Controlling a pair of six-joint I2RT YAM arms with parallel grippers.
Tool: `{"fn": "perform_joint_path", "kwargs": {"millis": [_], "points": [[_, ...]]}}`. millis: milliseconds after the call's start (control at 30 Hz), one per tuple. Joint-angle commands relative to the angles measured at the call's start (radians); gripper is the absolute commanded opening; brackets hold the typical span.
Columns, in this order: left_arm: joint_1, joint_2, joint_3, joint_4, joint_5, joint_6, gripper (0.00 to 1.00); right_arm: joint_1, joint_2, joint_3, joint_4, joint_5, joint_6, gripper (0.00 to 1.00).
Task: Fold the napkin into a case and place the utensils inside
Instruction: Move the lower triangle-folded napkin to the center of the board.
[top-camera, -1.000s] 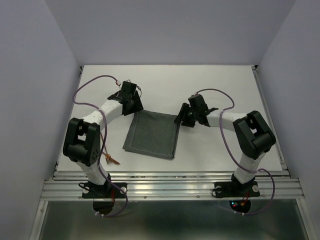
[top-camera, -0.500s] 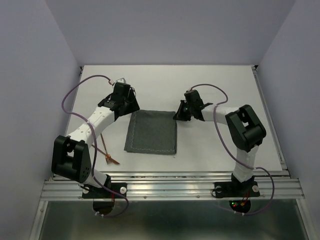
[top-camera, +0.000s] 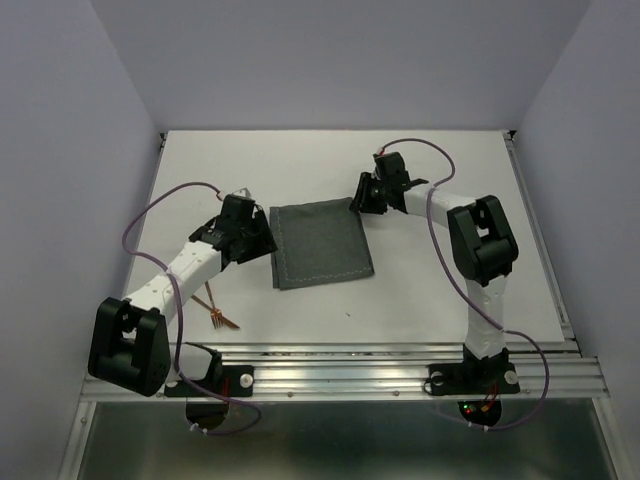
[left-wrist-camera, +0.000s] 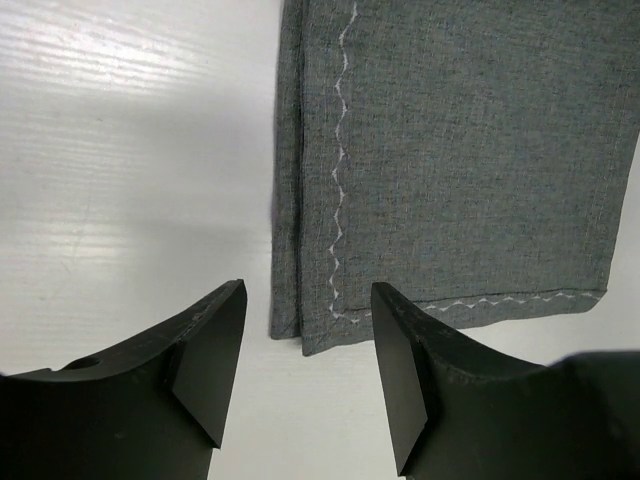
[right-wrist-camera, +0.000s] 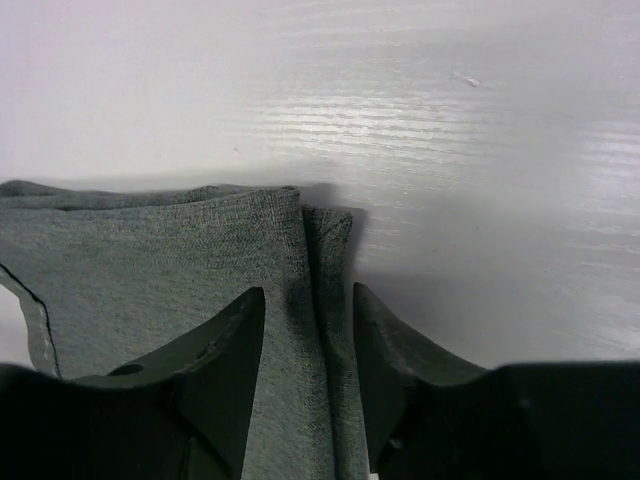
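The grey-green napkin (top-camera: 320, 245) lies folded into a rectangle mid-table, its stitched hem along the near and left edges. In the left wrist view its near-left corner (left-wrist-camera: 310, 335) sits just ahead of my open left gripper (left-wrist-camera: 305, 300), which touches nothing. My left gripper (top-camera: 264, 242) hovers by the napkin's left edge. My right gripper (top-camera: 362, 200) is over the far right corner. There the jaws (right-wrist-camera: 308, 295) stand apart astride a raised ridge of the napkin (right-wrist-camera: 150, 270). The copper-brown utensils (top-camera: 218, 314) lie near the front left, partly under my left arm.
Purple cables (top-camera: 160, 205) loop off both arms. A metal rail (top-camera: 340, 375) runs along the table's near edge. Walls close in the left, right and far sides of the white table (top-camera: 450, 300).
The napkin has been dragged toward the far side and turned. My right gripper travelled toward the far side with its corner, closing and then reopening. My left arm drew back toward the near left.
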Motion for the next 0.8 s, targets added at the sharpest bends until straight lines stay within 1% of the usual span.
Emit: {"fn": "perform_joint_path", "kwargs": {"millis": [0,67,133,167,267,300,367,400,433,467,567,600,667,700,767], "points": [[-0.004,-0.068,-0.031,0.007,0.005,-0.02,0.64,0.002,-0.058,0.029,-0.049,0.013,-0.028,0.5],[-0.004,-0.078,-0.044,0.007,0.002,-0.023,0.64,0.002,-0.119,-0.02,-0.052,0.04,-0.008,0.54],[-0.004,-0.081,-0.051,0.008,0.001,-0.028,0.64,0.002,-0.168,-0.066,-0.052,0.057,0.008,0.54],[-0.004,-0.078,-0.057,0.011,0.001,-0.03,0.64,0.002,-0.217,-0.12,-0.052,0.065,0.014,0.54],[-0.004,-0.069,-0.069,0.022,0.002,-0.031,0.64,0.002,-0.296,-0.216,-0.04,0.051,0.035,0.52],[-0.004,-0.062,-0.072,0.028,0.004,-0.031,0.64,0.002,-0.35,-0.288,-0.026,0.048,0.043,0.48],[-0.005,-0.055,-0.081,0.036,0.01,-0.033,0.63,0.002,-0.412,-0.37,0.0,0.021,0.071,0.45],[-0.007,-0.051,-0.083,0.042,0.011,-0.034,0.62,0.014,-0.464,-0.439,0.009,0.018,0.08,0.39],[-0.007,-0.049,-0.084,0.046,0.016,-0.037,0.61,0.034,-0.487,-0.468,0.011,0.019,0.094,0.36],[-0.009,-0.045,-0.084,0.049,0.019,-0.04,0.6,0.046,-0.51,-0.494,0.008,0.021,0.101,0.3],[-0.015,-0.034,-0.077,0.068,0.031,-0.042,0.55,0.093,-0.579,-0.568,0.011,0.019,0.127,0.2],[-0.019,-0.02,-0.074,0.077,0.033,-0.043,0.51,0.107,-0.589,-0.588,0.016,0.019,0.134,0.16],[-0.022,0.01,-0.064,0.086,0.033,-0.043,0.46,0.138,-0.6,-0.599,0.019,0.016,0.146,0.13],[-0.025,0.023,-0.061,0.1,0.033,-0.046,0.39,0.138,-0.6,-0.603,0.023,0.016,0.15,0.12],[-0.025,0.056,-0.052,0.117,0.037,-0.049,0.32,0.147,-0.578,-0.603,0.034,0.024,0.152,0.11]]}}
